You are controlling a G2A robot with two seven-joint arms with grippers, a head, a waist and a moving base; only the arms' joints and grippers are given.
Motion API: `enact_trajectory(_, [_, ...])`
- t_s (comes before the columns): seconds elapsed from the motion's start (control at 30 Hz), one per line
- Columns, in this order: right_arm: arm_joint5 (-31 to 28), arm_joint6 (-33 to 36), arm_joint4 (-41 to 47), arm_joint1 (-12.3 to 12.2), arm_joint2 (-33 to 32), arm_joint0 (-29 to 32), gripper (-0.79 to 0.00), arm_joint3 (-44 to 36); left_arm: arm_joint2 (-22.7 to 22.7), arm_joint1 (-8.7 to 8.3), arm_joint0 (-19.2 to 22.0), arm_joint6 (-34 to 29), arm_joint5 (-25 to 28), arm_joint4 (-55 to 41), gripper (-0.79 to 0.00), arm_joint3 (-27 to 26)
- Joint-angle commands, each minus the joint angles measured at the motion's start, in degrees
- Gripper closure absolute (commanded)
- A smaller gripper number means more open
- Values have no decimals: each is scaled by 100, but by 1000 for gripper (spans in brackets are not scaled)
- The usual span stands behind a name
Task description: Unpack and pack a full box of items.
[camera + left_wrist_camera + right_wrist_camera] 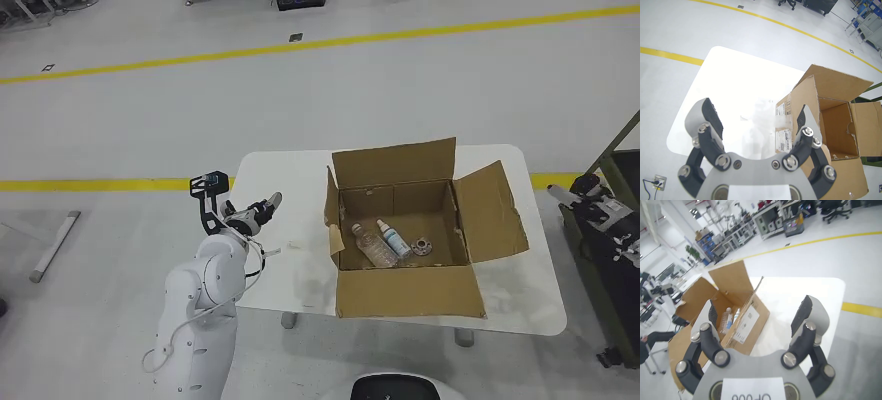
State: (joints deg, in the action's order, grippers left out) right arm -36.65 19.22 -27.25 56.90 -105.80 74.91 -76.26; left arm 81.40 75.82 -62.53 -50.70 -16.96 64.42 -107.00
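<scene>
An open cardboard box (pixel 410 290) stands on the white table (pixel 290 170), its flaps spread. Inside lie a clear bottle (pixel 373 246), a white bottle with a blue label (pixel 394 238) and a small round metal part (pixel 423 245). An arm's gripper (pixel 268 205) hangs over the table's left edge, apart from the box. My left gripper (pixel 755 106) is open and holds nothing, above the table (pixel 734 75) with the box (pixel 836 132) beyond one fingertip. My right gripper (pixel 759 301) is open and holds nothing, beside the box's labelled side (pixel 747 321). The clear bottle (pixel 726 319) and white bottle (pixel 736 314) show inside.
A small pale scrap (pixel 293 243) lies on the table between the arm and the box. A green-framed cart with black gear (pixel 600 210) stands just right of the table. A white tube (pixel 55 245) lies on the floor far left.
</scene>
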Motion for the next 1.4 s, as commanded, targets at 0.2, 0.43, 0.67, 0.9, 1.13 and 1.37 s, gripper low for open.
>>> enact_trajectory(0.2, [777,-1173,-624,173,790,-266,0,782,0,0,0,0,0,0,-785,0])
enact_trajectory(0.43, [273,-1120,-603,282,1479,-519,0,741,25,-4,-108,213,99,-45,-785,28])
enact_trajectory(0.67, [-259,-647,-245,304,1750,-621,0,393,38,-28,-178,219,399,-102,-523,109])
enact_trajectory(0.9, [-626,-79,-206,334,2221,-662,0,-85,-104,-23,-198,235,769,-486,0,328])
enact_trajectory(1.13, [-669,566,-358,380,2795,-919,0,134,-157,-20,-157,-171,1002,-1069,0,497])
enact_trajectory(1.37, [-668,509,-221,376,2792,-1086,0,258,-130,-24,-222,-54,996,-1056,0,535])
